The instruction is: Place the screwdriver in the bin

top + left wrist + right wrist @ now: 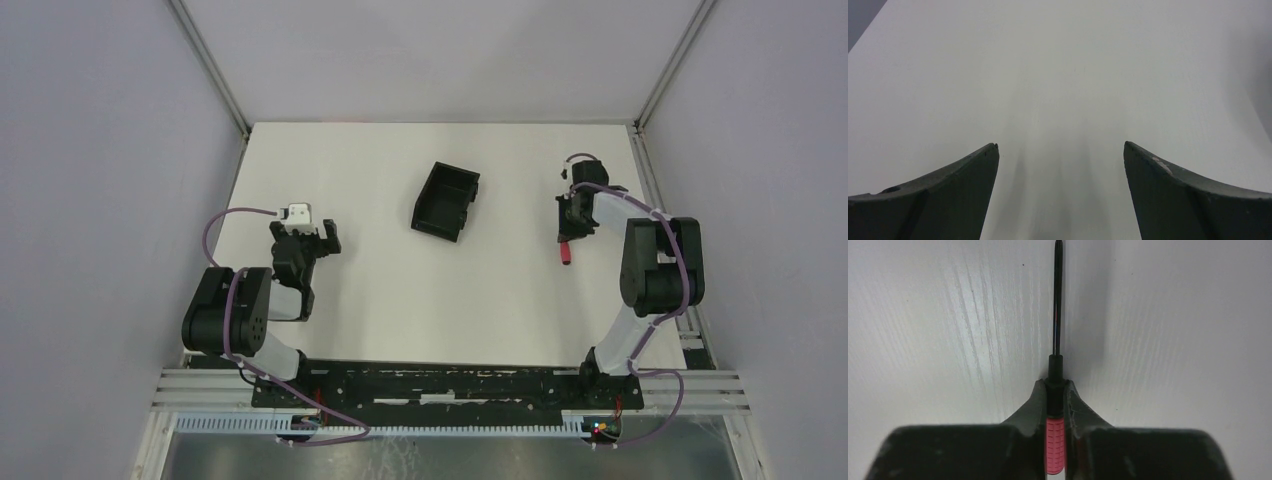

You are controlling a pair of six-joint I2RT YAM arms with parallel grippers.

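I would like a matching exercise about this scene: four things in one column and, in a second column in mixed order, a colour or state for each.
Things:
1. screwdriver
2. bin
3. left gripper
4. right gripper

Colour or state:
a. open, over the bare table
b. black, near the table's middle
c. shut on the screwdriver
d. red handle, thin dark shaft

Pairs: 1-d, 2-b, 3-a, 4-c

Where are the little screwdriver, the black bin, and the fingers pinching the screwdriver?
screwdriver [1055, 442]: right wrist view, red handle.
bin [436, 224]: top view, its near outer wall.
right fingers [1035, 407]: right wrist view, the finger left of the handle.
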